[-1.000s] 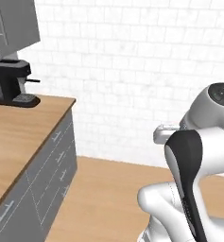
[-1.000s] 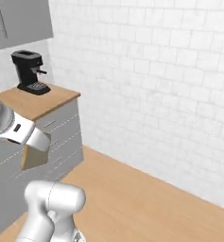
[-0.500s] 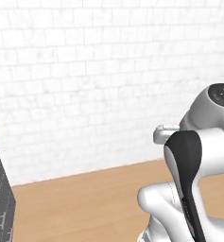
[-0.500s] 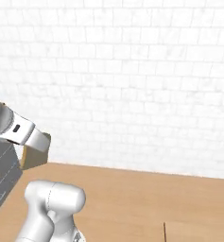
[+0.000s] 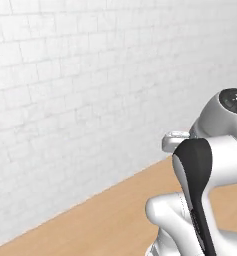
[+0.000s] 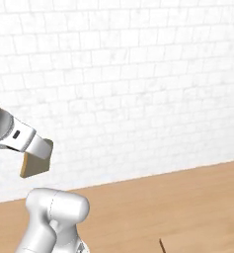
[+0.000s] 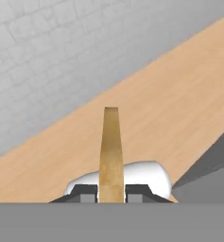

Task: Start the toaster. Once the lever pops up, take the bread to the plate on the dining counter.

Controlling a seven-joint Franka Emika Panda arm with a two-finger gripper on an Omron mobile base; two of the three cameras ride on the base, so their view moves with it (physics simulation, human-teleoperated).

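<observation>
A: Jaws clamped on the bread (image 7: pixel 111 151); hand view has your gripper (image 7: pixel 111 193) pinching the slice edge-on, upright, over the wood floor (image 7: pixel 170 94) below the brick wall (image 7: pixel 47 42).

B: Right base view?

A: Bread (image 6: pixel 35 163) in your gripper (image 6: pixel 39 150), held up against that wall.

B: Left base view?

A: Wall and floor beside your arm.

B: Progress?

A: Toasting looks done, slice is out. Left for you: reach the dining counter, set it on the plate.

B: Changes?

A: Worktop and coffee machine dropped out; base turned.
</observation>
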